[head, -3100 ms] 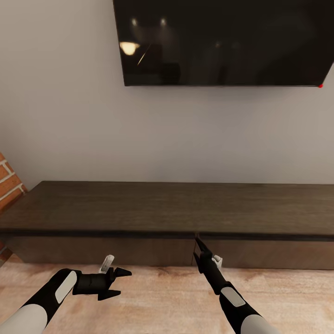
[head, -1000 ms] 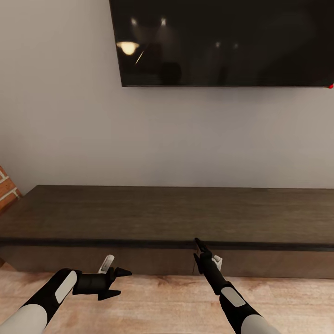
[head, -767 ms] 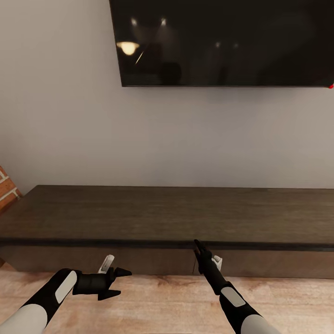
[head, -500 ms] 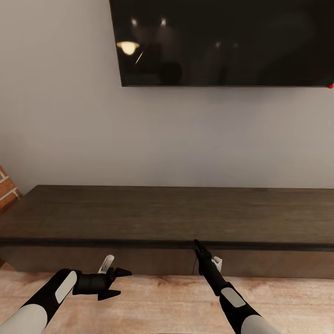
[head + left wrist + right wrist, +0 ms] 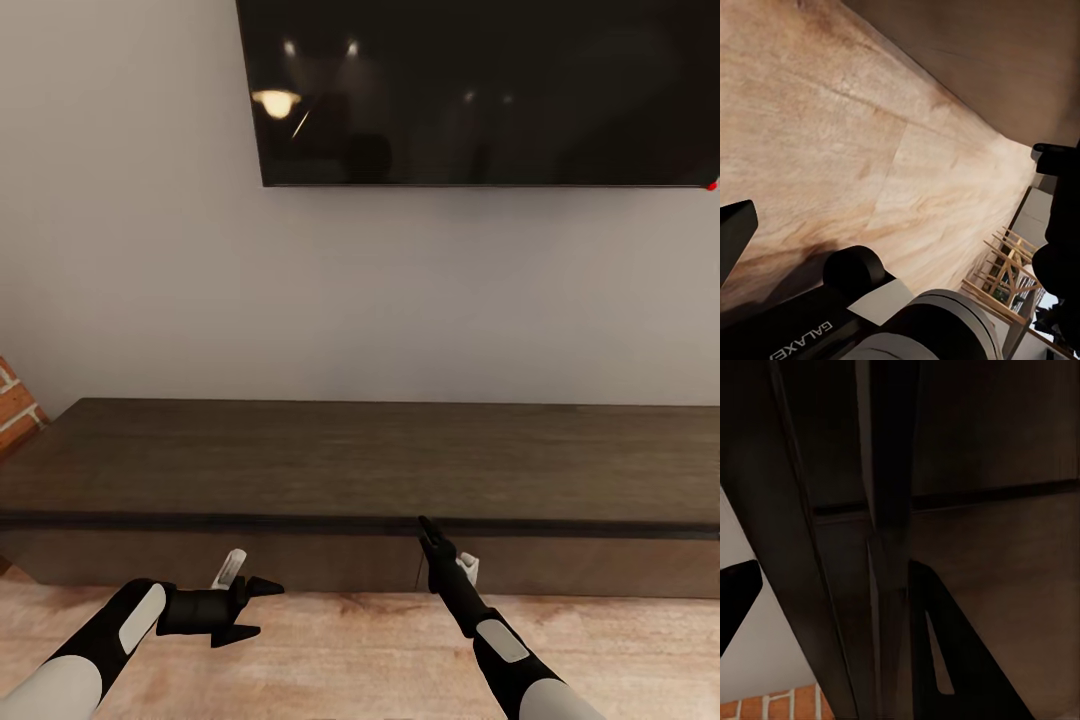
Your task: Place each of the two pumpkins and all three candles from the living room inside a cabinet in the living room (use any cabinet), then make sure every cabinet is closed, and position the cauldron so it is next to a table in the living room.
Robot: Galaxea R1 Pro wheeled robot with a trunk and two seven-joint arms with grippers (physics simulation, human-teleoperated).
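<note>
While both arms face the cabinet (image 5: 360,470):
Cabinet: against the wall beneath the TV (image 5: 480,90); fronts flush.
Right gripper (image 5: 428,528): tip at the cabinet's top front edge, by the front seam; jaw state cannot be told.
Left gripper (image 5: 255,608): released, over the floor (image 5: 350,650), short of the cabinet.

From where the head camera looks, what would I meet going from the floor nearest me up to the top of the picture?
Wood floor → left gripper → dark cabinet → pale wall → black television.
</note>
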